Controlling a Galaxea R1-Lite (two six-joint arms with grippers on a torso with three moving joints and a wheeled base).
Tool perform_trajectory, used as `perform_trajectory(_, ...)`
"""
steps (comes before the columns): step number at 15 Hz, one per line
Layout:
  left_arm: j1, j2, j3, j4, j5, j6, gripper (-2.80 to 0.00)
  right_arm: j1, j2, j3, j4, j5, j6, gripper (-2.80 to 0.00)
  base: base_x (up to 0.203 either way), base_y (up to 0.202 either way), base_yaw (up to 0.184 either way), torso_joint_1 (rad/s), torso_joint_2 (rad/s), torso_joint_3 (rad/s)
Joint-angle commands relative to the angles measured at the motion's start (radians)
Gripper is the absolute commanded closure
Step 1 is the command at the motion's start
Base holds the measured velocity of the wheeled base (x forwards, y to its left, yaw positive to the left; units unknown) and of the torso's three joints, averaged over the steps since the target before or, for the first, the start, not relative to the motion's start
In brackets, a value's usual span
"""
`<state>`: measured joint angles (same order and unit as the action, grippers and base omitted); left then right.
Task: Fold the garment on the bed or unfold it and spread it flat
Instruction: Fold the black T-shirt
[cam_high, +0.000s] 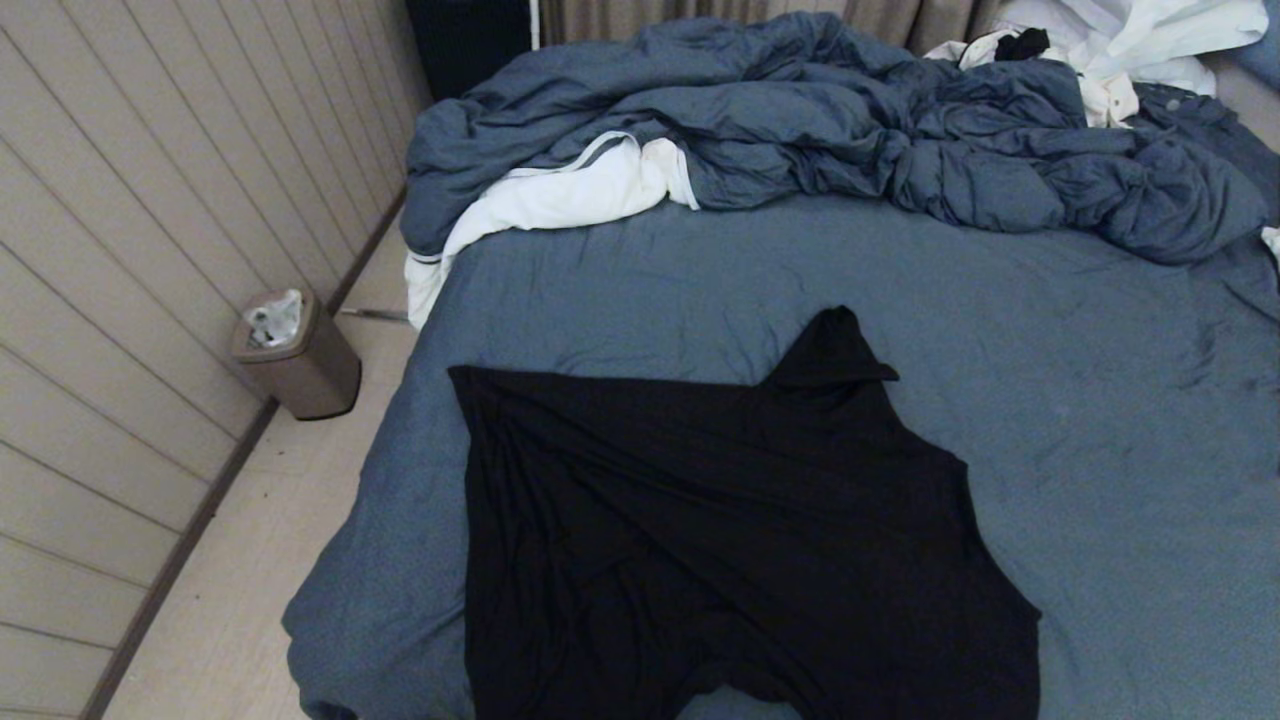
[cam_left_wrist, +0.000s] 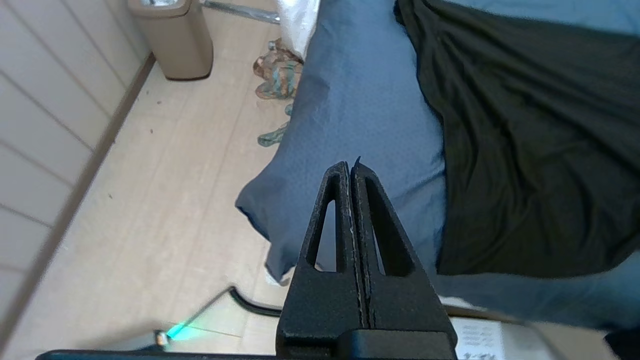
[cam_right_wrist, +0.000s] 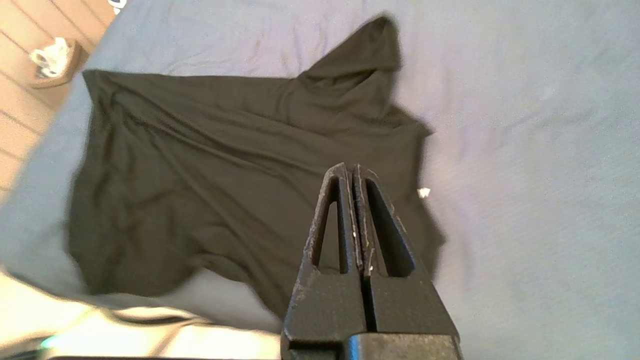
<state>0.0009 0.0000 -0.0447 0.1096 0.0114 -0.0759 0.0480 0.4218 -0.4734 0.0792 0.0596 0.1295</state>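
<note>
Black T-shirt (cam_high: 720, 540) lies spread on the near part of the bed (cam_high: 1100, 450), plain side up, one sleeve peaked toward the far side. Some creases across the body.

Left hand (cam_left_wrist: 351, 167) fingers pressed together, empty, above the bed's near left corner, beside the shirt's edge. Right hand (cam_right_wrist: 354, 170) likewise closed tight, empty, above the shirt's near right part.

Rumpled blue duvet (cam_high: 850, 130) bunched across the far side. Tan waste bin (cam_high: 298, 355) on the floor, left.

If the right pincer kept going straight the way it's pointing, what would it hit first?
Most likely the black jersey T-shirt spread on the slate-blue bed; the shut right pincer aims at its right part, though depth is unclear.
</note>
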Motion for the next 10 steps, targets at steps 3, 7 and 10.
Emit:
perform_trajectory(3,0.001,0.0,-0.001,0.001,0.004,-0.028,0.0,-0.02,0.603,-0.126,-0.053,0.005,0.087,0.0,0.0,0.0,0.0,0.0,0.0,0.0)
perform_trajectory(7,0.001,0.0,-0.003,0.005,0.002,-0.027,0.0,-0.254,1.094,-0.137,-0.281,0.025,0.032,0.0,0.0,0.0,0.0,0.0,0.0,0.0)
perform_trajectory(10,0.001,0.0,-0.004,0.01,0.004,-0.024,0.0,-0.496,1.315,-0.069,-0.493,0.102,-0.111,0.0,0.0,0.0,0.0,0.0,0.0,0.0)
